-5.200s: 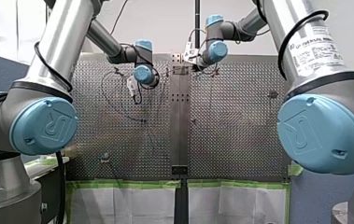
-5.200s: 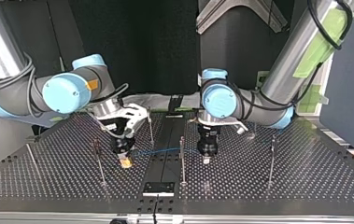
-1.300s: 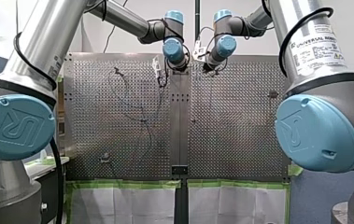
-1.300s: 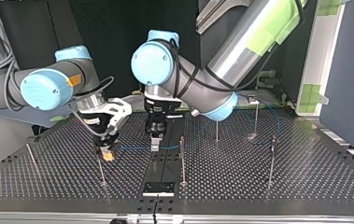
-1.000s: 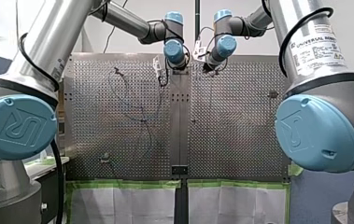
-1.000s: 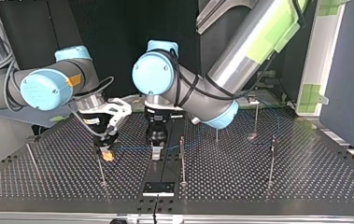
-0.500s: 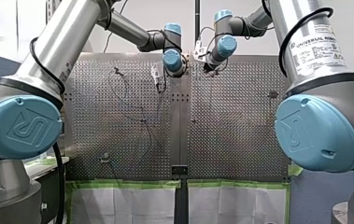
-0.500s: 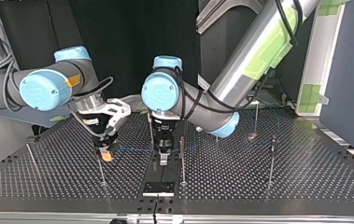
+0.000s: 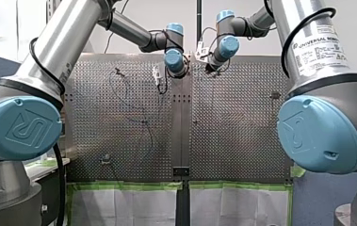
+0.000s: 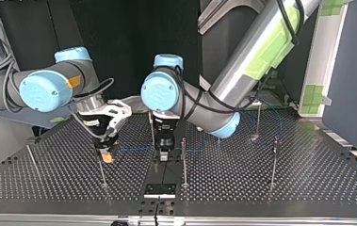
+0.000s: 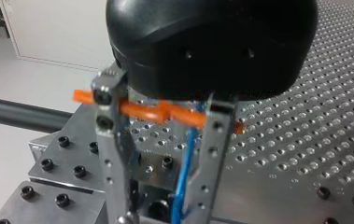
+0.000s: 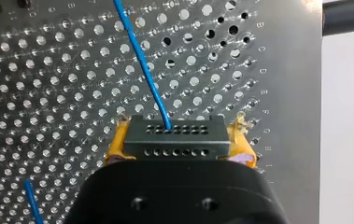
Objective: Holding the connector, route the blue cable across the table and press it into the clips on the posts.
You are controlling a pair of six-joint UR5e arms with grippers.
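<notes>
My right gripper clamps the connector, probably to anchor and tension the blue cable. My left gripper straddles the cable mid-table with its fingers apart and not pinching. It looks like a loose guide toward the post.

**Left arm crossed the centre, cable span shorter**

Top view vs 5.2 s ago: my left gripper went from the 3 o'clock side of the centre post to its 9 o'clock side. My right gripper, clamping the connector, slid a little toward 9 o'clock. The blue cable run between the two is much shorter. Over the last half second, the left gripper edged toward 11 o'clock. Front view: the left wrist swung toward 1 o'clock, close to the right wrist.
</notes>
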